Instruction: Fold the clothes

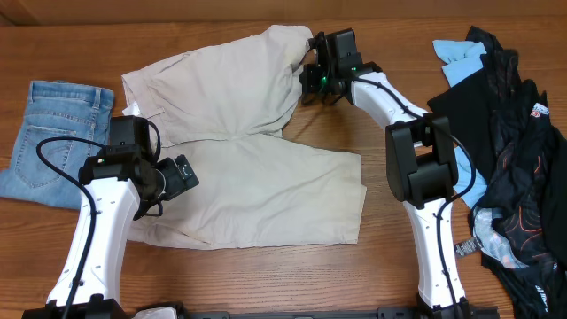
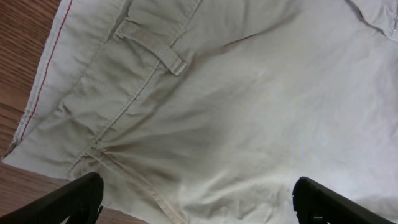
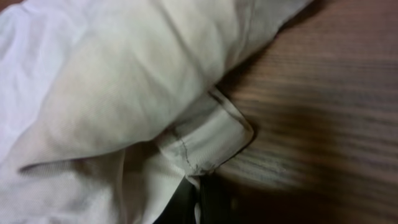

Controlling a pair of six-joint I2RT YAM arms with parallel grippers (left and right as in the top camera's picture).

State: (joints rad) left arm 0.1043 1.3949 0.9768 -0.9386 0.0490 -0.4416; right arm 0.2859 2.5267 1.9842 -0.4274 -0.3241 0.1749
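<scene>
Khaki shorts [image 1: 257,195] lay spread across the middle of the bench [image 1: 381,266]. One leg was flat, pointing toward the right edge. The other leg lay nearer the far edge, its end bunched and creased.

Left gripper [image 1: 184,173] hung over the waistband end of the shorts, on the side toward the left edge. In the left wrist view its jaws stood wide apart, one finger [image 2: 74,199] at each lower corner, with nothing between them but the cloth beneath. The tips did not touch the fabric. A belt loop [image 2: 151,45] and a line of red stitching [image 2: 46,68] showed along the waistband.

Right gripper [image 1: 310,78] sat at the end of the far leg, close to the far edge. In the right wrist view the jaws were pinched together on a hem corner [image 3: 208,140], which stood raised off the wood.

Denim shorts [image 1: 55,142] lay flat by the left edge, apart from the khaki pair. A heap of black and blue garments [image 1: 505,159] sat along the right edge.
</scene>
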